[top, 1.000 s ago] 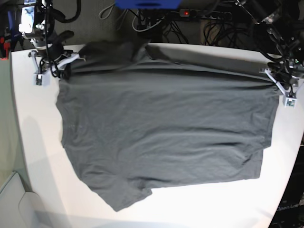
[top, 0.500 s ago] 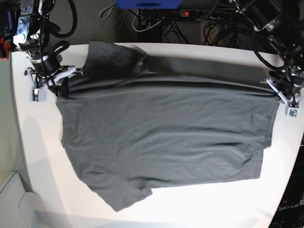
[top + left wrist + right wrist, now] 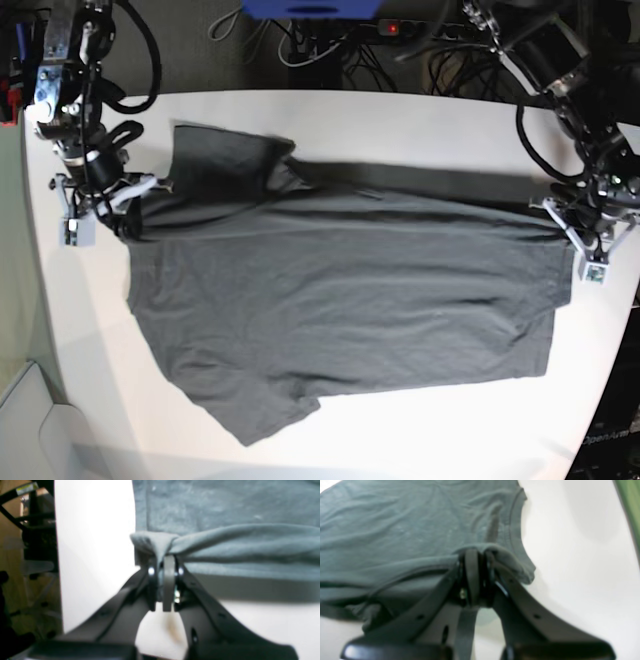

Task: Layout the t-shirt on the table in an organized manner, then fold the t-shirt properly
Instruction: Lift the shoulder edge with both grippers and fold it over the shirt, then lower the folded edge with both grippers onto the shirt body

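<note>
The dark grey t-shirt (image 3: 340, 290) lies spread across the white table (image 3: 400, 110), with its far edge lifted into a taut fold between my two grippers. At the right of the base view my left gripper (image 3: 570, 225) is shut on the t-shirt's hem corner; the pinched cloth (image 3: 160, 545) bunches above the closed fingers (image 3: 168, 580). At the left of that view my right gripper (image 3: 125, 195) is shut on the cloth near the collar, and the collar's curve (image 3: 515, 527) runs just beyond its fingers (image 3: 472, 577). One sleeve (image 3: 220, 160) lies flat behind the fold.
Cables and a power strip (image 3: 400, 35) hang behind the table's far edge. The table's right edge (image 3: 56, 555) is close to my left gripper, with chair legs beyond it. A green surface (image 3: 630, 502) borders the table past my right gripper.
Both grippers have drawn the t-shirt's far edge toward the front of the table. The taut fold has moved with them, leaving more bare table at the back. Neither grip has changed.
</note>
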Action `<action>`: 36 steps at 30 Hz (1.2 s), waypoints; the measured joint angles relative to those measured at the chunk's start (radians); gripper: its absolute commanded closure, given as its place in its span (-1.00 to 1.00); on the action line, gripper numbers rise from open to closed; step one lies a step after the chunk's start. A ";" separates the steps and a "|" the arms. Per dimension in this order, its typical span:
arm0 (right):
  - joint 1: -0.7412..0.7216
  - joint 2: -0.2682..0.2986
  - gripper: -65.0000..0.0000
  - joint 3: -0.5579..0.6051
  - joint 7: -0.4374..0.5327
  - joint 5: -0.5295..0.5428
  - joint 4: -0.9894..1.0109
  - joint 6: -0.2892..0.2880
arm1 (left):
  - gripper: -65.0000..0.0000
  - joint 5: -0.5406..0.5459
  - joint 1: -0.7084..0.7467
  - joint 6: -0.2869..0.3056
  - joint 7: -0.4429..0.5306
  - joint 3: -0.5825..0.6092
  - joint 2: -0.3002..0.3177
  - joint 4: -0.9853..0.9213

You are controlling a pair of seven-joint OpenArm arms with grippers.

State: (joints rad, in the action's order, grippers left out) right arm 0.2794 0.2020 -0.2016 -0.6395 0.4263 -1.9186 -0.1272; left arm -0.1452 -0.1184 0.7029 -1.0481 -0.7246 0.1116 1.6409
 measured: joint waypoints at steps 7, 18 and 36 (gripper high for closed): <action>-0.072 0.003 1.00 0.000 0.001 0.001 0.072 0.000 | 0.95 -0.004 -0.034 0.000 -0.003 0.000 0.032 -0.116; -0.192 0.008 1.00 0.061 0.000 0.000 0.159 0.000 | 0.95 0.007 -0.110 0.000 0.012 0.003 0.068 -0.208; -0.351 0.008 1.00 0.079 0.003 -0.002 0.333 -0.003 | 0.95 0.003 -0.225 -0.002 0.058 0.001 0.102 -0.388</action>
State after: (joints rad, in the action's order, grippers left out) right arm -0.0715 0.2104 -0.1230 -0.6369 0.4248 -1.5852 -0.1307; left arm -0.1421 -0.3439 0.7006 -0.9901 -0.7238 0.2138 1.2526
